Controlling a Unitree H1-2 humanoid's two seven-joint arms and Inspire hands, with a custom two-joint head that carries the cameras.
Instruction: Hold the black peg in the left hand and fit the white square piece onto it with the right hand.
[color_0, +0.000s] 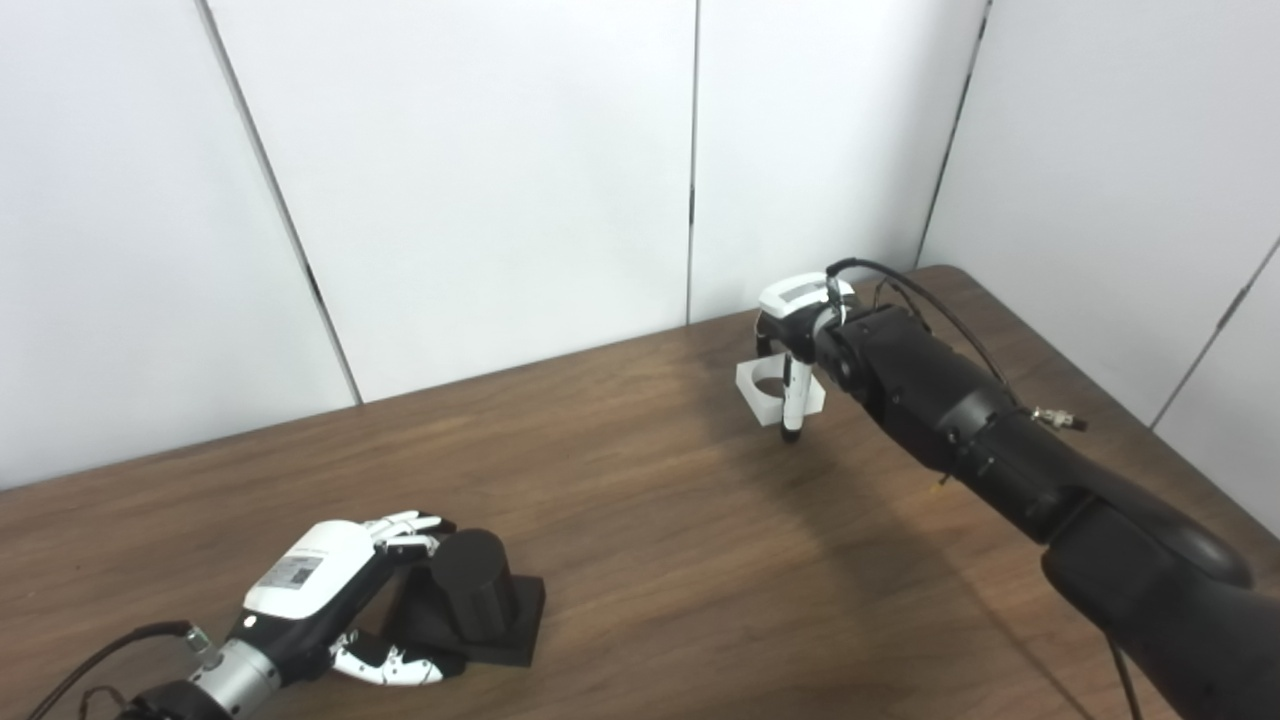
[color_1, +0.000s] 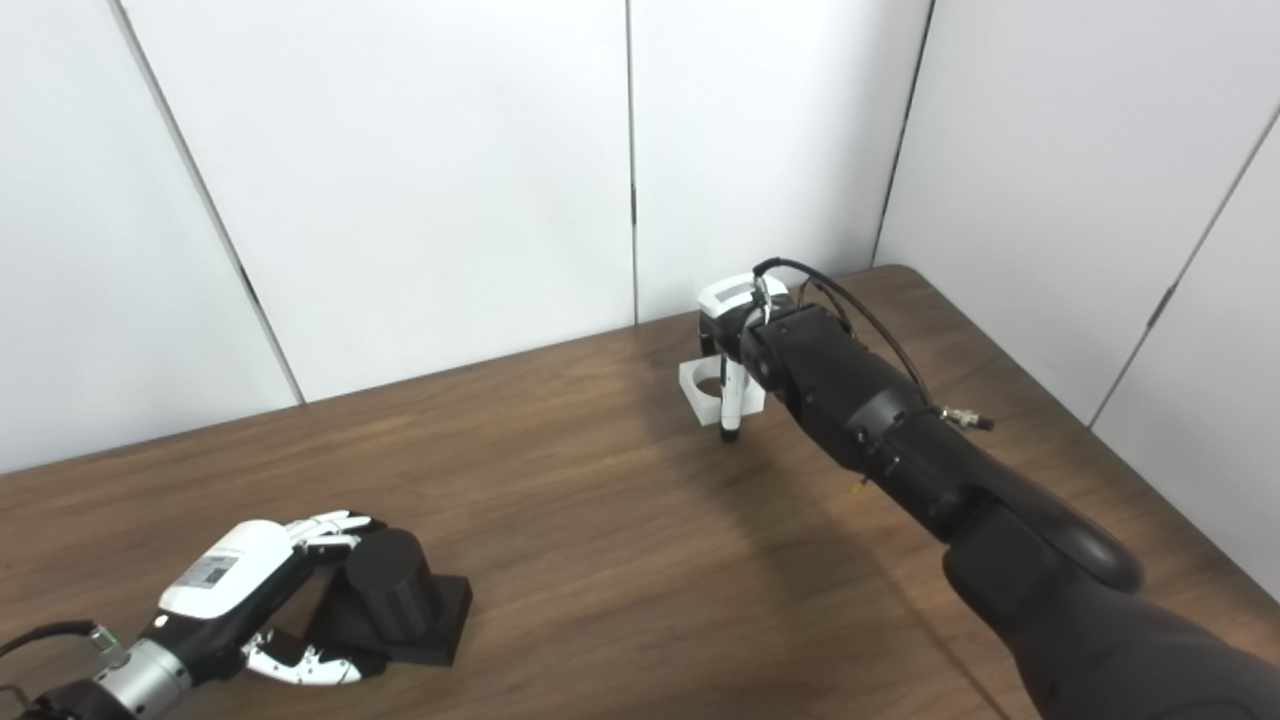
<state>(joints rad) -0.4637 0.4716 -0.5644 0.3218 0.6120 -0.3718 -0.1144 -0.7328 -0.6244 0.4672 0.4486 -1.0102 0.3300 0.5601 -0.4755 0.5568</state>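
You are roughly at the midpoint: both pieces look to be in hand, but nothing has been joined yet. At the lower left of the frame your left robot hand (color_0: 330, 590) is wrapped around the black peg (color_0: 475, 590), fingers curled over the far side of the cylinder and thumb reaching in along the near side of its square base; the peg stands upright with the base apparently flat on the worktop (color_0: 640, 520), so it is gripped but not lifted. At the upper right of centre your right robot hand (color_0: 795, 345) is closed down on the white square piece (color_0: 770, 392), one finger hanging in front of it past its lower edge; the piece sits tilted, its round hole showing, and I cannot tell whether it is clear of the wood or just resting on it. The two parts are well apart, so carrying the piece across, lining the hole up and seating it all remain. The worktop is dark wood-grain with a rounded far corner, and plain white wall panels (color_0: 480, 180) with dark seams close it in behind and on the right.
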